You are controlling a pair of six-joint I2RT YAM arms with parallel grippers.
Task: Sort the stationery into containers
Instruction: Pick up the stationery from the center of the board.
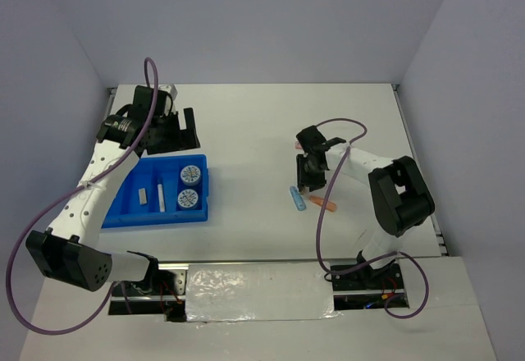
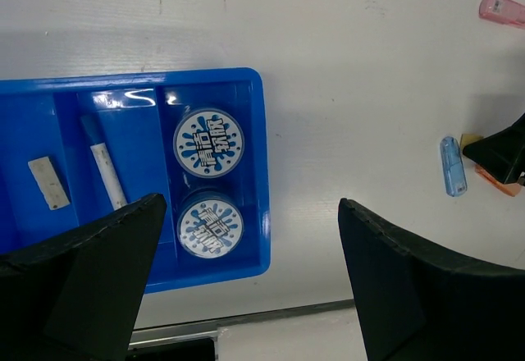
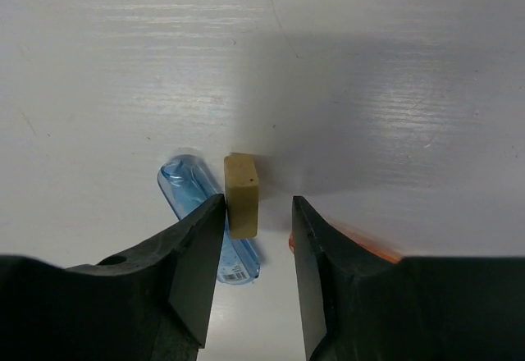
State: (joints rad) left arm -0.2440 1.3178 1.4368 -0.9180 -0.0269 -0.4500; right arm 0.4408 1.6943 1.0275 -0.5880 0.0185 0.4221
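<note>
White table (image 1: 262, 123) under plain pale walls is your whole workspace, and the piece to watch sits on its right half. The tan block (image 3: 242, 194) stands on the table right between the fingers of your right end effector (image 3: 257, 207). Its long axis runs away from the wrist camera, in line with the fingers, so the jaws would close across its narrow width. They are parted and not yet clamped. One finger is at the block's side and may be touching it, while the other has a clear gap.

Just beside the block, on the side of the near finger, lies the blue stick (image 3: 193, 185), slanted and partly under that finger. The orange stick (image 3: 361, 242) peeks out past the other finger. You'll probably want to close squarely, since the blue stick is near enough to get nudged or caught.

The blue tray (image 2: 264, 172) lies well apart, toward the robot's left. It holds two round tubs (image 2: 208, 143) in one compartment, the pen (image 2: 107, 168) in the next and a grey block (image 2: 47, 183) beyond. Your left end effector (image 2: 250, 207) hovers over the tray, jaws wide and empty. The right arm is far nearer the tan block, so this pick looks like its job. A pink stick (image 2: 502, 8) waits on the table farther off.
</note>
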